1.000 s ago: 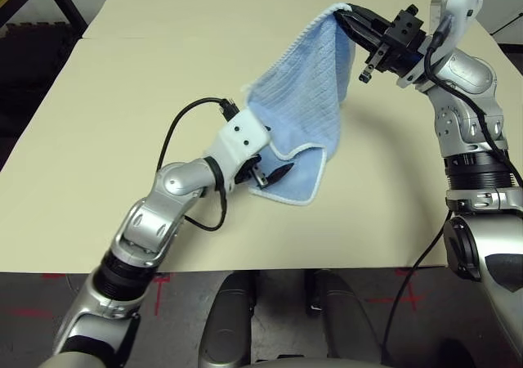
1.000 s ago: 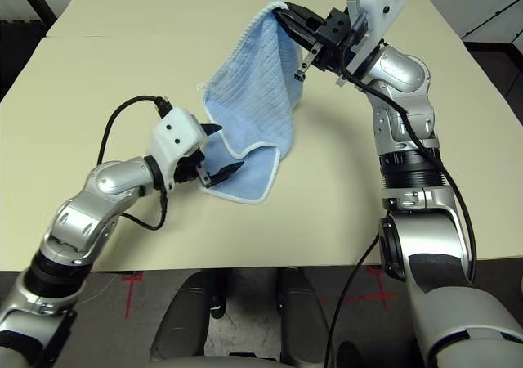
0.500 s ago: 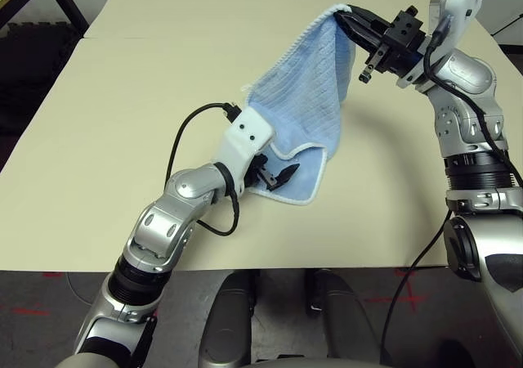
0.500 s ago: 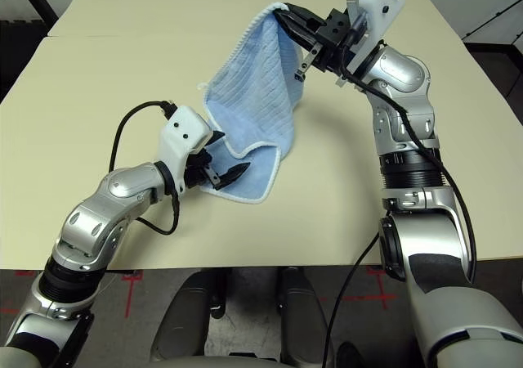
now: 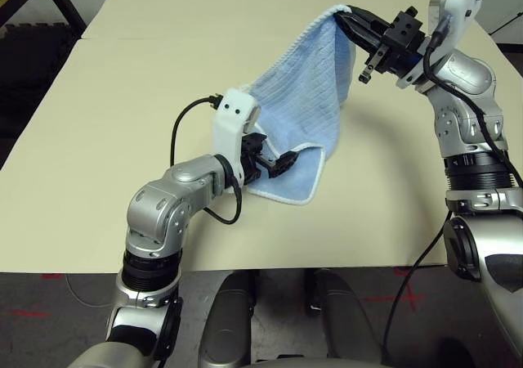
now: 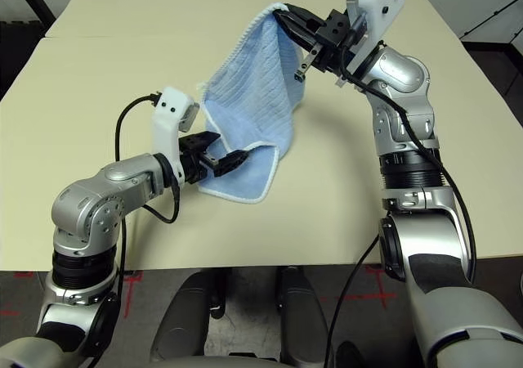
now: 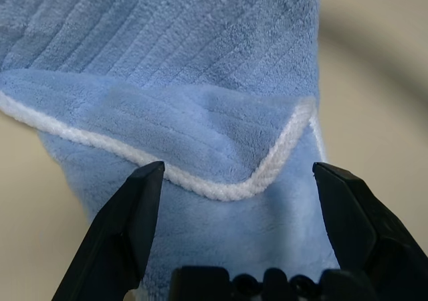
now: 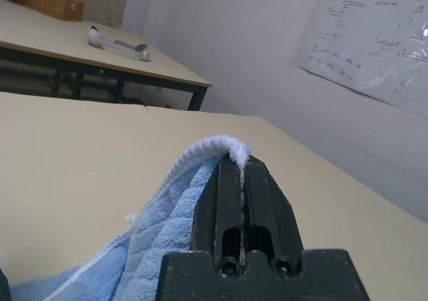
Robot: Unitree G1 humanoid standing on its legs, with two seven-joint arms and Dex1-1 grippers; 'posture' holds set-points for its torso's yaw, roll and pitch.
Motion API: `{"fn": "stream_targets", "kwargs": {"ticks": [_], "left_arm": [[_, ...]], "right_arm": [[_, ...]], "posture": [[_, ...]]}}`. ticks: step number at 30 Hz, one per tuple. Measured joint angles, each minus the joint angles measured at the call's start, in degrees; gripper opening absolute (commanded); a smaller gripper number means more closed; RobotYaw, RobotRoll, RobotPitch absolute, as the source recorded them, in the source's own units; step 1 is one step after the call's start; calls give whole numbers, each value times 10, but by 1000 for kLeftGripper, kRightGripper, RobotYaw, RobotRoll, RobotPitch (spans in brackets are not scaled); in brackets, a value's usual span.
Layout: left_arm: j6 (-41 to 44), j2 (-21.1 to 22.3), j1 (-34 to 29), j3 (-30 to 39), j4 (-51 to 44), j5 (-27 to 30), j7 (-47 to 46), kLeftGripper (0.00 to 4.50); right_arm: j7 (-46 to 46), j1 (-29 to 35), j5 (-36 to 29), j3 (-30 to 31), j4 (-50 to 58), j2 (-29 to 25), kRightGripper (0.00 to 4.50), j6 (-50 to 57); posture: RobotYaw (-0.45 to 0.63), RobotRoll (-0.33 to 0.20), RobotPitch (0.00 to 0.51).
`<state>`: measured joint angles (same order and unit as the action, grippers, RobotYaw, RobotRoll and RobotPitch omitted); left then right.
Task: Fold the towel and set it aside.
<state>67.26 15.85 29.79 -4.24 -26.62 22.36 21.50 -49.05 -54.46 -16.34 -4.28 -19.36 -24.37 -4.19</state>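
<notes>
The light-blue towel (image 5: 304, 90) with white edging hangs from one raised corner, and its lower part trails onto the beige table (image 5: 122, 114). My right gripper (image 5: 347, 16) is shut on that top corner, well above the table; in the right wrist view the white edging (image 8: 224, 145) pokes out over the closed fingers. My left gripper (image 5: 282, 162) stands open low at the towel's lower fold. In the left wrist view a white-edged fold (image 7: 221, 180) lies between its two black fingers (image 7: 124, 234), which do not pinch it.
A seam runs across the table at the far left (image 5: 90, 34). Dark floor and a black frame lie beyond the left edge (image 5: 33, 49). In the right wrist view, another table carries a basket (image 8: 43, 3) and a white handled object (image 8: 117, 41).
My left arm has turned at the wrist and kept its open gripper at the towel's lower fold. My right gripper and the raised corner have stayed put.
</notes>
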Motion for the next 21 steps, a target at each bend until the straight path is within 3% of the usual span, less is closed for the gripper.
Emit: {"fn": "stream_targets", "kwargs": {"ticks": [2, 8, 13, 16, 21], "left_arm": [[-20, 13, -2, -18, -2, -9, 0, 4500], [-155, 106, -13, -111, -8, -98, 8, 4500], [-205, 113, -18, -136, -6, -128, 17, 4500], [-173, 65, -27, -102, -2, -100, 14, 4500], [-19, -63, 0, 37, 3, -9, -22, 4500]], "right_arm": [[0, 0, 0, 0, 0, 0, 62, 0], [0, 0, 0, 0, 0, 0, 62, 0], [0, 0, 0, 0, -1, 0, 62, 1], [1, 0, 0, 0, -1, 0, 62, 1], [1, 1, 0, 0, -1, 0, 62, 3]], "posture": [[72, 0, 234], [75, 0, 235], [71, 0, 238], [68, 0, 240], [69, 0, 241]]}}
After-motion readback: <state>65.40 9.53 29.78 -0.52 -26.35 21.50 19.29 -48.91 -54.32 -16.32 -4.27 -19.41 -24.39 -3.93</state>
